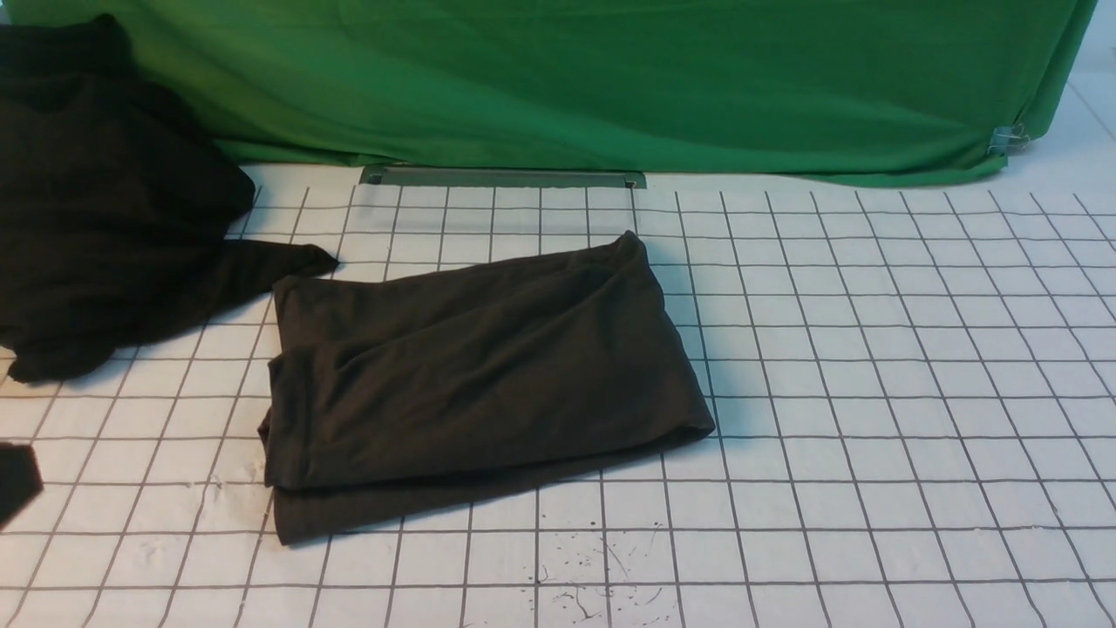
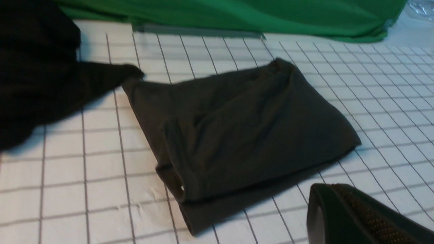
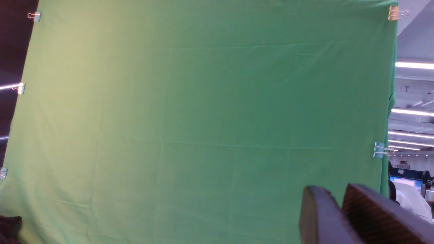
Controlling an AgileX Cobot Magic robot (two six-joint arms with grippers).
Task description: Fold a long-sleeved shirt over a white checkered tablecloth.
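The long-sleeved shirt [image 1: 479, 375] lies folded into a dark brown rectangle in the middle of the white checkered tablecloth [image 1: 872, 392]; its print and collar are hidden inside the fold. From the left wrist view the shirt [image 2: 244, 132] lies flat on the tablecloth [image 2: 101, 152], and my left gripper [image 2: 334, 189] hovers apart from its near corner, fingers pressed together and holding nothing. My right gripper [image 3: 334, 195] is raised and faces the backdrop, its fingers close together and empty. Neither arm shows clearly in the front view.
A black garment heap [image 1: 105, 201] with no print covers the far left, one flap reaching almost to the shirt's corner. The green backdrop [image 1: 610, 78] hangs behind, above a grey strip [image 1: 501, 177]. A small dark shape [image 1: 16, 480] pokes in at the left edge.
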